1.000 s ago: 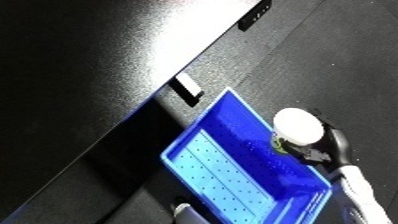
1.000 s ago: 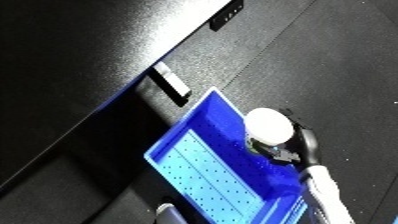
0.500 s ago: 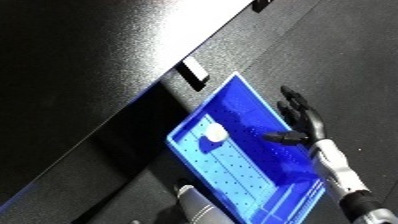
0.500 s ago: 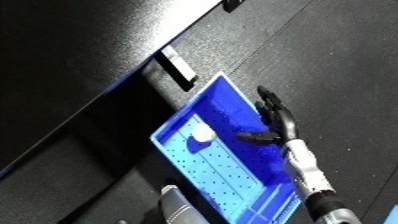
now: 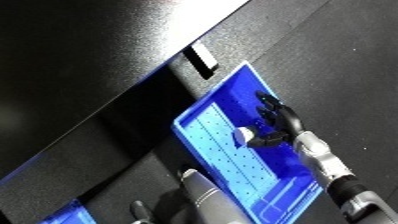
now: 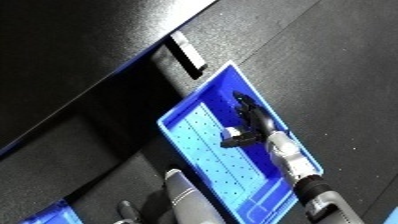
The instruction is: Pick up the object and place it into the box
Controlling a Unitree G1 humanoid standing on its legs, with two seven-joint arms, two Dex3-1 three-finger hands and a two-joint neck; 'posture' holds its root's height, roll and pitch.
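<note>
One white object (image 5: 241, 134) is lying inside the blue bin (image 5: 206, 122), and we are grasping it with our right hand (image 5: 277, 120), fingers closed around it, while our left hand (image 5: 140, 211) is hanging farther off, its fingers unreadable.
</note>
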